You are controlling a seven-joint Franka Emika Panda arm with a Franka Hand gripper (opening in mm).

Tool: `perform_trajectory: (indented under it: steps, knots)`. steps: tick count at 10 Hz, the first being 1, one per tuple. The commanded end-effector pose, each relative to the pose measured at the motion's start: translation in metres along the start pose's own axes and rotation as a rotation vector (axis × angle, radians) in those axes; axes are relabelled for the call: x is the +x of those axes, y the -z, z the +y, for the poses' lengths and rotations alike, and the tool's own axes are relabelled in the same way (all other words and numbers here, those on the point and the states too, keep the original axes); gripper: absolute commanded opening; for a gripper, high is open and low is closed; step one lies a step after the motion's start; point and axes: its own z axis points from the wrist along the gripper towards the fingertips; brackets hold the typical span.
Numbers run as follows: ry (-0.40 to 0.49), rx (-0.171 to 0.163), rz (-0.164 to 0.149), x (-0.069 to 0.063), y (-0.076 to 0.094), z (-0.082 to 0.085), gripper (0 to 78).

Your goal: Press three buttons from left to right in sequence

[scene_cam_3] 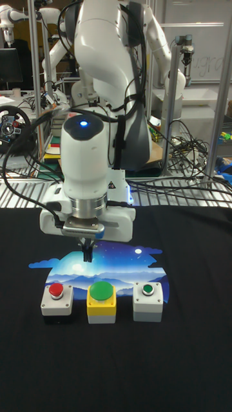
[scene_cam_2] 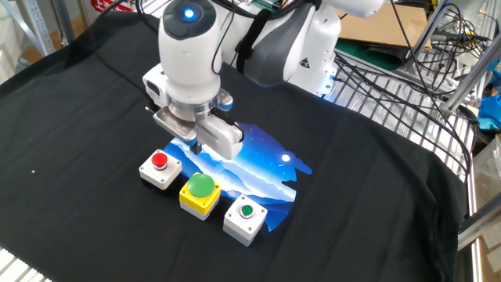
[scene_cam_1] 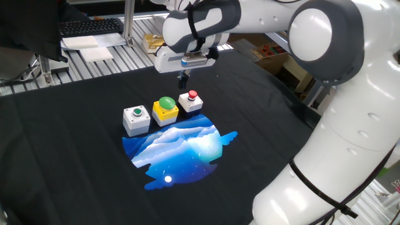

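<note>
Three buttons stand in a row on the black cloth. The grey-white box with a small green button point(scene_cam_1: 136, 119) point(scene_cam_2: 246, 218) point(scene_cam_3: 149, 299) is at one end. The yellow box with a big green dome point(scene_cam_1: 165, 108) point(scene_cam_2: 200, 192) point(scene_cam_3: 101, 300) is in the middle, and the white box with a red button point(scene_cam_1: 191, 100) point(scene_cam_2: 160, 168) point(scene_cam_3: 57, 299) is at the other end. My gripper point(scene_cam_1: 183, 80) point(scene_cam_2: 196, 146) point(scene_cam_3: 86, 250) hangs point-down just behind the row, between the red and the yellow box. It touches none of them. Its fingertips are shut together and hold nothing.
A blue mountain picture point(scene_cam_1: 181, 147) lies on the cloth beside the buttons. A keyboard point(scene_cam_1: 90, 26) and papers point(scene_cam_1: 94, 47) sit on the slatted table at the back. Cables point(scene_cam_2: 407, 70) and a cardboard box point(scene_cam_2: 383, 27) lie past the cloth's edge.
</note>
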Motion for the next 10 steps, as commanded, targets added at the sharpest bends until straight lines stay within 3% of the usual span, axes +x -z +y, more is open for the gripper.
perform_trajectory:
  steps: [1,2,3,6,10]
  knots:
    - [-0.008,0.021,-0.013,-0.001,0.001,0.0,0.0]
    - [-0.007,-0.024,-0.014,-0.001,0.001,0.0,0.0]
    - [-0.01,-0.032,-0.013,-0.001,0.001,0.0,0.0]
    - [-0.028,-0.031,0.001,-0.004,0.003,0.0,0.0]
    - [-0.043,-0.031,0.024,-0.028,0.01,-0.008,0.0]
